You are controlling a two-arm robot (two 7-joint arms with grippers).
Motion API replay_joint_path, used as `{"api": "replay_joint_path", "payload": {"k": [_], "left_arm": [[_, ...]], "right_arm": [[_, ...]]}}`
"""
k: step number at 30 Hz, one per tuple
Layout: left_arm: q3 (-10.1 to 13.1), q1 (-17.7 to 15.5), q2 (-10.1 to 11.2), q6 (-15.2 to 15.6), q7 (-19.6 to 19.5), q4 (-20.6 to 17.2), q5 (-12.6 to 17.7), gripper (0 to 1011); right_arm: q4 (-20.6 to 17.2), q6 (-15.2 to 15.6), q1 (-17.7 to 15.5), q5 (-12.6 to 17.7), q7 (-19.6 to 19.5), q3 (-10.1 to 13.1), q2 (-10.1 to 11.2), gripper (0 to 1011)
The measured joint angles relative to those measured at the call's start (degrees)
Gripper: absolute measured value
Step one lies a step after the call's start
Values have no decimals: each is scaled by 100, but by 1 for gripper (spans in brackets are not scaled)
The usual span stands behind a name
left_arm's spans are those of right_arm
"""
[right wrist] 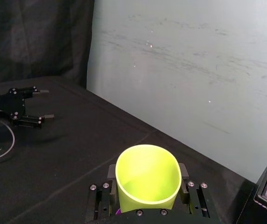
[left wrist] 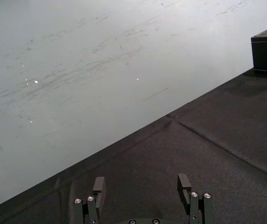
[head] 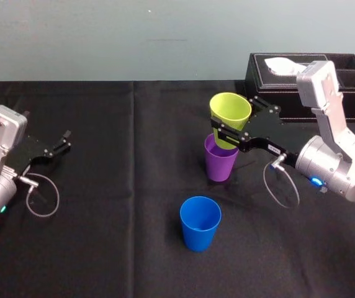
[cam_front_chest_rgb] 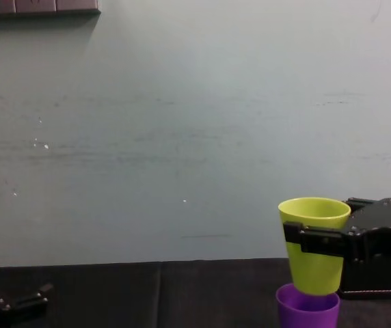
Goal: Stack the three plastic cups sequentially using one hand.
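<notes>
The right claw grips the green cup by its sides and holds it over the purple cup, which stands upright on the black surface. In the chest view, the green cup's base sits right at the purple cup's mouth. Whether it has gone inside cannot be told. The blue cup stands alone nearer the robot, apart from the other two and not yet stacked. A black tissue box sits behind the right arm. The left claw rests idle at the far left of the surface, its fingers spread around nothing.

The likely trouble is at the rim. The green cup leans a little in the claw, and if it comes down off-centre its base could catch the purple cup's edge and tip or push that light cup aside. If it is let go too high, it may settle crooked or bounce out. The wrist view shows the green cup's rim round, but a hard squeeze could keep it from nesting cleanly. A hard press down could jam the two cups together.

A small white label sits on the right claw's body, but its print cannot be read. No brand shows on the cups or the box.
</notes>
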Motion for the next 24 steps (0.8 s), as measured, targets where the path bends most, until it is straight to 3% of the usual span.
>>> {"api": "replay_joint_path", "payload": {"k": [24], "left_arm": [[0, 0, 0, 0, 0, 0, 0, 1011]], "right_arm": [[659, -328, 233, 285, 207, -142, -96, 741]]}}
